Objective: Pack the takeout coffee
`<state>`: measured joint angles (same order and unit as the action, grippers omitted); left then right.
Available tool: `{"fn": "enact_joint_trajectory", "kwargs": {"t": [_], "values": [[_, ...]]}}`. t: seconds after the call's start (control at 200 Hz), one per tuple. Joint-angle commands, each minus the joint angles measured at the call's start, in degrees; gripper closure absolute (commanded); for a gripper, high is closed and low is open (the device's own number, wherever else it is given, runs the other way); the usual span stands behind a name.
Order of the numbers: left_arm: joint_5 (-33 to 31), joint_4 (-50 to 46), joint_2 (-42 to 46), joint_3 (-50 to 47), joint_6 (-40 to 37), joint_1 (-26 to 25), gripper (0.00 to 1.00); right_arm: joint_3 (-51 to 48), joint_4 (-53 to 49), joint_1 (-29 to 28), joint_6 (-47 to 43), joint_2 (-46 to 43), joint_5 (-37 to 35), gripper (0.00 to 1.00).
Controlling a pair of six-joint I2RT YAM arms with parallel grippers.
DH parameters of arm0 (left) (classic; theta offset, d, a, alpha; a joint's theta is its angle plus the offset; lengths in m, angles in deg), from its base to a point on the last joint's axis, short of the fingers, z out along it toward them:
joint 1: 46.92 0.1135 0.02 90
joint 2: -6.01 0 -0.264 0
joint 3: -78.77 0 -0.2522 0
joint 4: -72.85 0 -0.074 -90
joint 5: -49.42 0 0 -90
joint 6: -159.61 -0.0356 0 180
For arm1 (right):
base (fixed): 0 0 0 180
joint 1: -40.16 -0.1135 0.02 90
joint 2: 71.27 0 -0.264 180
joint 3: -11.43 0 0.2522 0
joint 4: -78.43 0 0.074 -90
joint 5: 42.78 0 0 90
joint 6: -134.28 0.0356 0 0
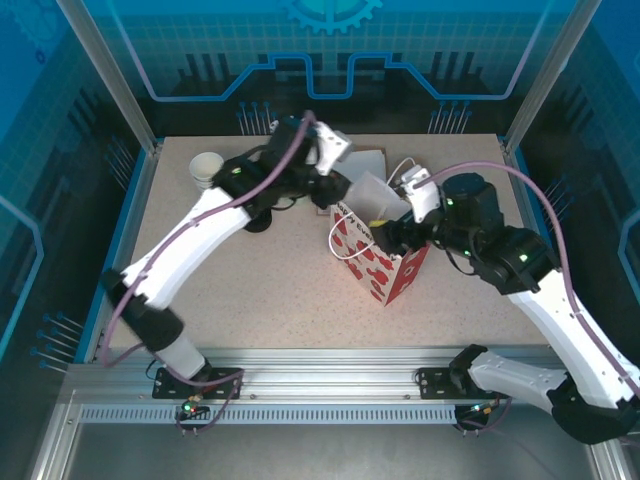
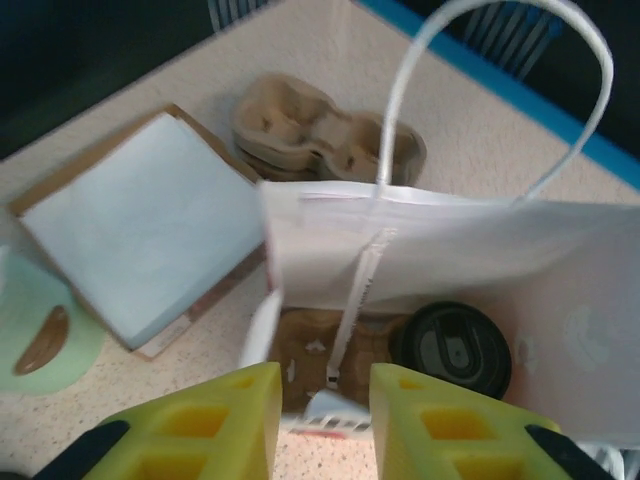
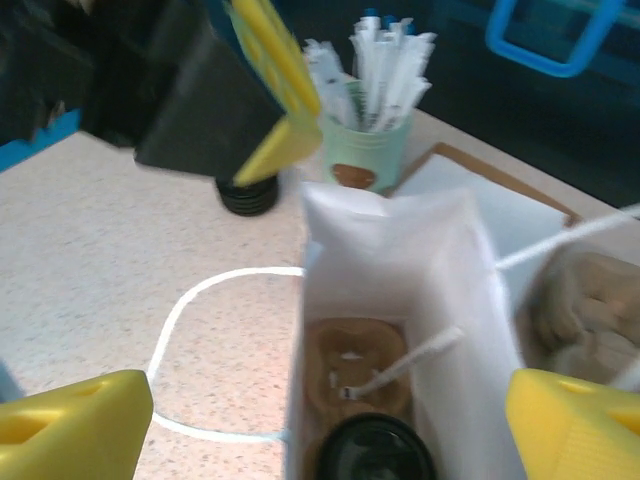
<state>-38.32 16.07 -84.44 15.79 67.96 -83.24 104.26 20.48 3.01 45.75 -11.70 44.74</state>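
Note:
The takeout coffee (image 2: 452, 350) shows as a round black lid deep inside the white paper bag (image 2: 470, 245), seated in a brown cardboard carrier (image 2: 310, 350) on the bag's floor. The right wrist view looks down on the same lid (image 3: 375, 452) beside the carrier's empty well (image 3: 358, 365). My left gripper (image 2: 325, 420) hovers above the bag's mouth, open, with nothing between its yellow fingers. My right gripper (image 3: 330, 430) is open wide, its fingers on either side of the bag and apart from its walls. From above, the red-patterned bag (image 1: 385, 262) stands mid-table between both grippers.
Spare cardboard carriers (image 2: 310, 130) and a board of white napkins (image 2: 140, 225) lie behind the bag. A pale green cup of white wrapped sticks (image 3: 368, 150) and a stack of black lids (image 3: 245, 195) stand nearby. Lidless cups (image 1: 205, 168) sit far left. A bag handle (image 3: 200, 300) loops over the table.

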Motion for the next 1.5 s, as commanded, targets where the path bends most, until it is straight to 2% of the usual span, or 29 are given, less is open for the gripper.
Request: {"fn": "enact_joint_trajectory", "kwargs": {"t": [0.0, 0.1, 0.175, 0.375, 0.465, 0.55, 0.67, 0.82, 0.94, 1.091, 1.496], "values": [[0.26, 11.75, 10.24, -11.09, 6.94, 6.86, 0.65, 1.34, 4.87, -6.18, -1.77, 3.93, 3.77, 0.08], [0.08, 18.05, 17.23, -21.45, 13.03, 15.24, 0.6, 5.03, 5.51, -10.33, -3.2, 9.22, 2.53, 0.08], [-0.55, 19.68, 19.99, -25.86, 14.87, 19.05, 0.55, 6.99, 5.77, -11.72, -3.85, 12.07, 1.44, 0.08], [1.05, 19.87, 19.47, -30.32, 14.83, 19.59, 0.33, 8.05, 4.38, -9.94, -3.57, 13.39, -6.41, 0.07], [1.52, 22.24, 18.77, -32.55, 14.83, 19.62, 0.25, 6.57, 4.45, -6.8, -2.74, 11.0, -5.95, 0.07], [3.04, 23.77, 16.35, -32.62, 14.92, 19.64, 0.22, 6.55, 3.23, -4.26, -2.1, 9.66, -4.2, 0.07], [5.72, 21.11, 8.79, -28.1, 13.9, 18.71, 0.24, 6.32, 2.44, -3.22, -2.71, 7.88, -4.85, 0.06], [3.58, 20.47, 1.59, -24.74, 10.97, 14.78, 0.26, 6.04, 1.06, -0.86, -2.27, 6.55, -5.83, 0.06], [5.1, 21.62, -2.26, -23.63, 11.02, 13.01, 0.3, 5.95, 0.58, 1.69, -1.56, 4.81, -5.75, 0.06], [2.76, 20.07, -9.91, -18.53, 9.51, 10.48, 0.37, 5.8, 0.76, 3.59, -1.14, 3.61, -4.06, 0.06], [-1.34, 15.36, -27.23, -1.56, 4.61, 9.29, 0.5, 6.76, -1.34, 3.8, -1.11, 3.58, -3.66, 0.06]]}}
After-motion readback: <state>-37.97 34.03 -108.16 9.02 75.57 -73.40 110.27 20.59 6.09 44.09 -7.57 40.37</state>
